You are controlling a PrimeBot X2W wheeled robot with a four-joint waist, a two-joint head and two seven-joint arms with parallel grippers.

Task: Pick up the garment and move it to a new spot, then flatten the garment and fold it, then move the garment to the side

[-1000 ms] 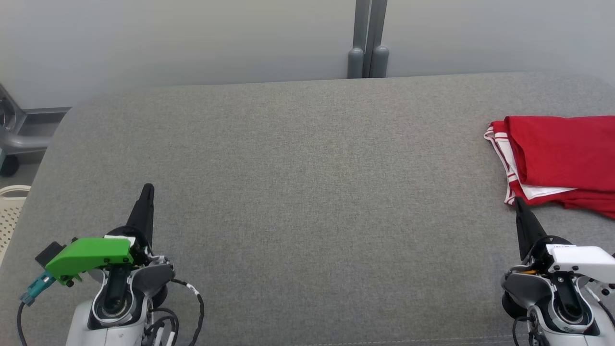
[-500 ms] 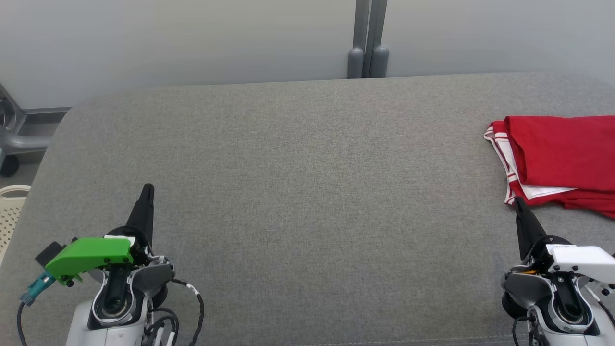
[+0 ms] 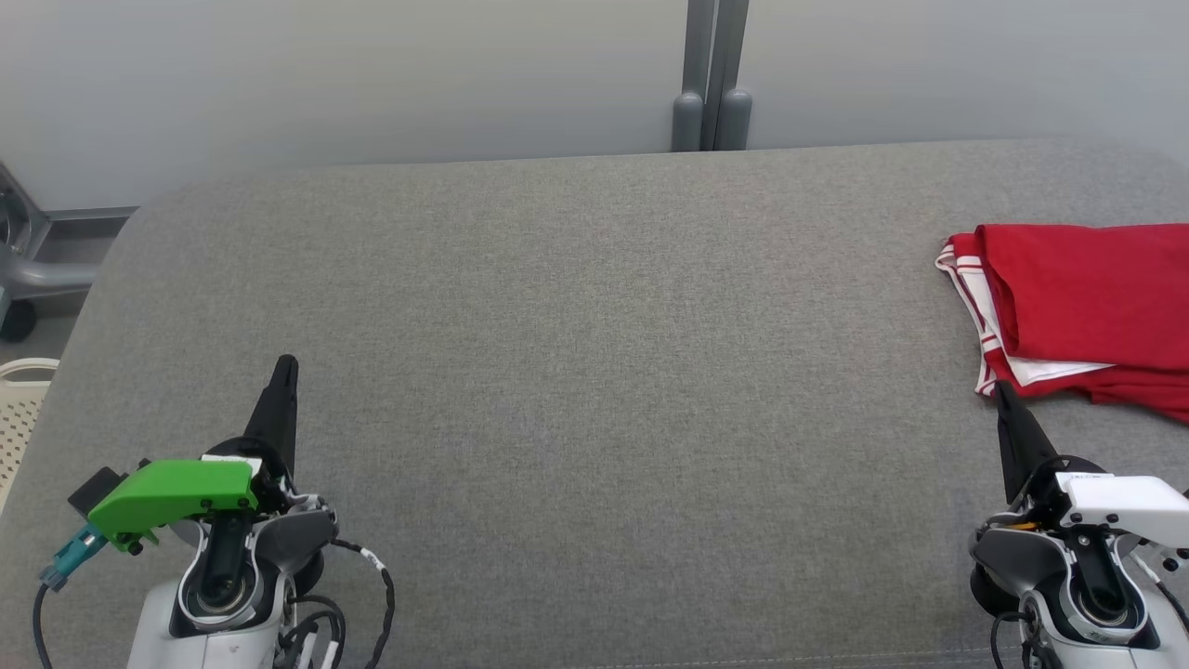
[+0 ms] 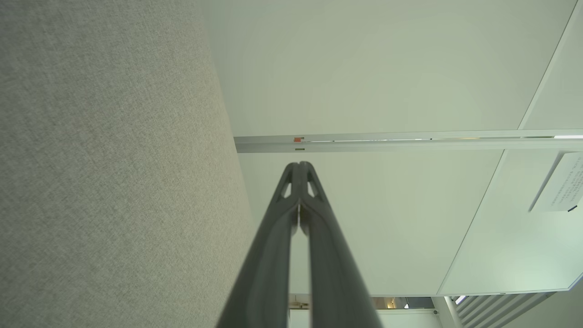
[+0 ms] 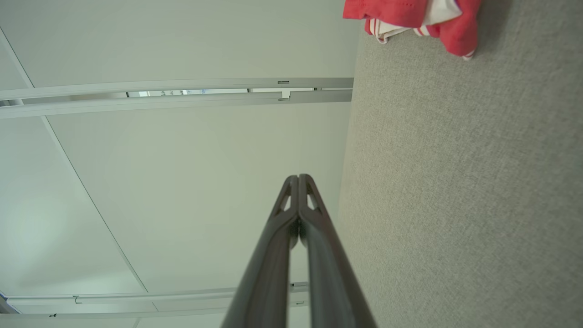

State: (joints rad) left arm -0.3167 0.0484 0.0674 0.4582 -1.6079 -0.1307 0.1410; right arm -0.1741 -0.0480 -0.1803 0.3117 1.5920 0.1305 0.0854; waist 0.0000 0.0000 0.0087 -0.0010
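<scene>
The red garment (image 3: 1087,307), folded with its white-striped hem turned toward the middle of the grey fabric-covered counter (image 3: 594,372), lies at the counter's right end and runs out past the head view's edge. The right claw (image 3: 1002,392), fingers pressed together and empty, points at the garment's near corner. The left claw (image 3: 286,364), also pressed together and empty, sits well apart from the garment, across the counter. Any further move of the garment would likely fall to the right arm. From the head the right tip seems to meet the hem. The right wrist view shows bare fabric between that claw (image 5: 298,178) and the garment (image 5: 410,13).
</scene>
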